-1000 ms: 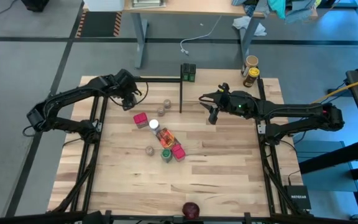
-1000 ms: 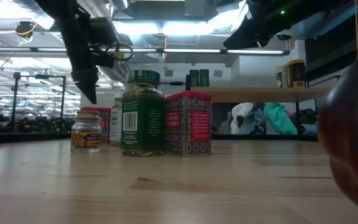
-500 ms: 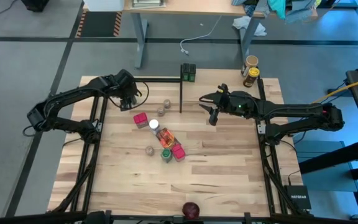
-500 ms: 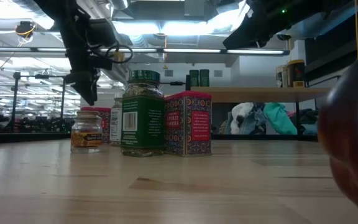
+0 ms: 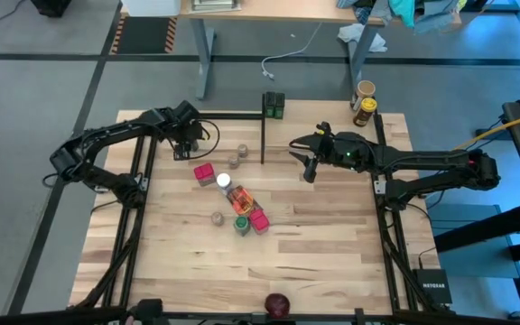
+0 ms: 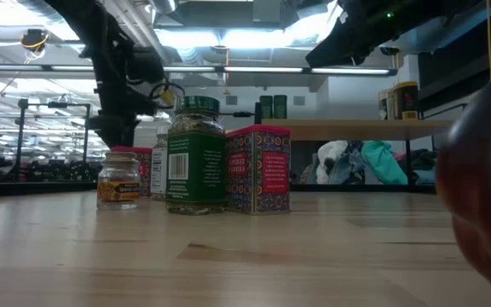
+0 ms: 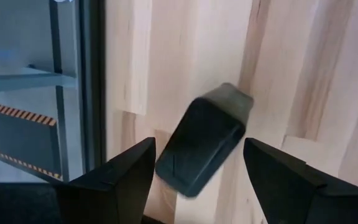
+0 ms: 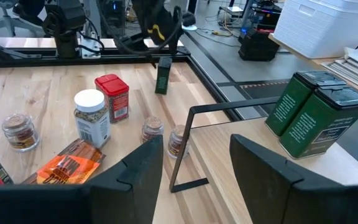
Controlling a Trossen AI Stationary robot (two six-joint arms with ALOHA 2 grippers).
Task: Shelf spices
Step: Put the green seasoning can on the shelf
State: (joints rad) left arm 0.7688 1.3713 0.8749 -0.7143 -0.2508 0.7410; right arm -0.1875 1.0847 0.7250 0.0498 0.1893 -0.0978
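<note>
Tin, small dark-green rectangular metal [image 7: 204, 146], sits at the far left corner of the pale plank desk [image 5: 314, 244], right under the left gripper [image 5: 190, 137], whose jaws are spread wide either side and not gripping it. Likely light, rigid and smooth-sided, so a bit slippery; best pinched across the flat faces at mid-height. Right gripper [image 5: 309, 168] hovers near the light-wood, black-post shelf [image 6: 348, 128], jaws partly apart, empty.

Grey floor [image 5: 43, 81] around pale plank table [image 5: 314, 244]; desk [image 5: 269, 11] beyond; ceiling strip lights [image 6: 228, 38] on.
</note>
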